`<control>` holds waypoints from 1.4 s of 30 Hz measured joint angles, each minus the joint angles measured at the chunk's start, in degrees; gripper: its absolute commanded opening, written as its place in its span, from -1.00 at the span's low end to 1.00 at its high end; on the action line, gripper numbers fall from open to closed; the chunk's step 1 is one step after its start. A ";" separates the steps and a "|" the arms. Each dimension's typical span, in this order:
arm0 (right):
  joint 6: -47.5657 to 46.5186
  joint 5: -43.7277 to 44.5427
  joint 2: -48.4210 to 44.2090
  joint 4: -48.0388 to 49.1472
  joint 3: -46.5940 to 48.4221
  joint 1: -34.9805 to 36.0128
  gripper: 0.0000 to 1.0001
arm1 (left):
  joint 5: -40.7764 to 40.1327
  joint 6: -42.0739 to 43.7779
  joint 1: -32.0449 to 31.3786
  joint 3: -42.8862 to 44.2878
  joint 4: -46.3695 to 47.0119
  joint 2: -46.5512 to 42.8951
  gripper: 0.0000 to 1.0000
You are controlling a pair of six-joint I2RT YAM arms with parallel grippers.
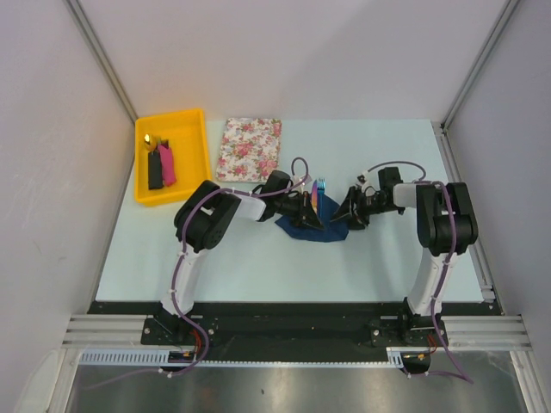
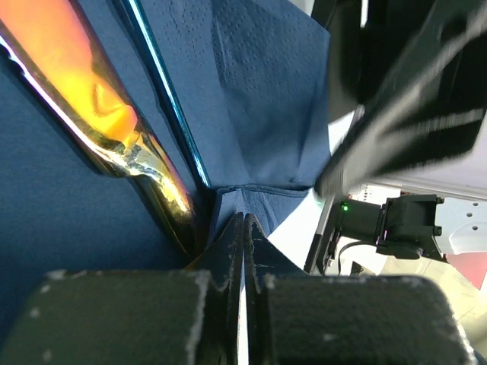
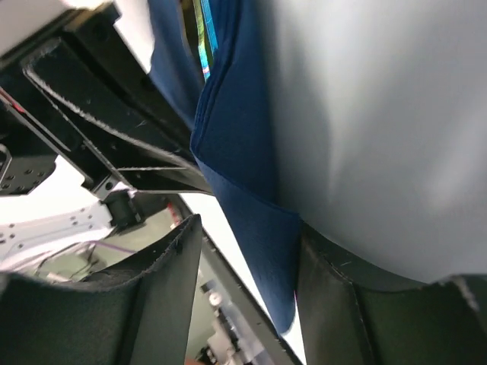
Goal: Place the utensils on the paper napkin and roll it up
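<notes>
Napkin (image 1: 314, 227) sits mid-table, bunched rather than flat, with both arms on it. It's thin embossed paper, so light, floppy and with no stiffness of its own. I'd expect it to tear if the two arms pull against each other. Best hold is a pinch on a folded edge or corner, not single ply in the middle.

Utensils (image 1: 319, 194) are caught in the fold, showing at the napkin's 12 o'clock edge. In the left wrist view the orange utensil (image 2: 84, 99) lies glossy against the paper, with the blue utensil (image 2: 163, 91) just beside it, seen edge-on. Both look rigid and slick, so they'd likely slide out of a loose roll. The wrap needs to go snug around them.

Left gripper (image 2: 243, 228) is at the napkin's 9 o'clock: fingers together, nipped on a pleat of paper right at the tips. Right gripper (image 3: 249, 228) is at 3 o'clock: fingers apart, with the napkin's folded edge running between them close to one pad, not clamped.

Further out — floral mat (image 1: 250, 148) is at about 11 o'clock from the napkin, well apart. Yellow bin (image 1: 185, 142) is at 10 o'clock, holding a black block (image 1: 155, 169) and a pink block (image 1: 167, 165). None of that is in play.
</notes>
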 measured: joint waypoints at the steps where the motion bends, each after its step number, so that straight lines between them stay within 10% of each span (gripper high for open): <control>1: 0.79 -0.87 0.00 1.01 -0.48 0.59 0.14 | 0.00 0.07 0.00 0.00 -0.02 0.00 -1.00; 5: 3.08 -2.64 -0.20 2.75 -1.70 2.25 0.59 | 0.00 0.11 0.00 0.02 -0.07 0.00 -1.00; 24: 4.48 0.39 -6.12 1.64 -3.37 0.72 -0.56 | -0.02 0.11 0.00 0.02 -0.04 0.00 -1.00; 42: 6.34 1.14 -1.70 1.84 0.46 5.42 -0.85 | -0.59 0.81 0.09 -0.17 0.22 -0.68 -0.78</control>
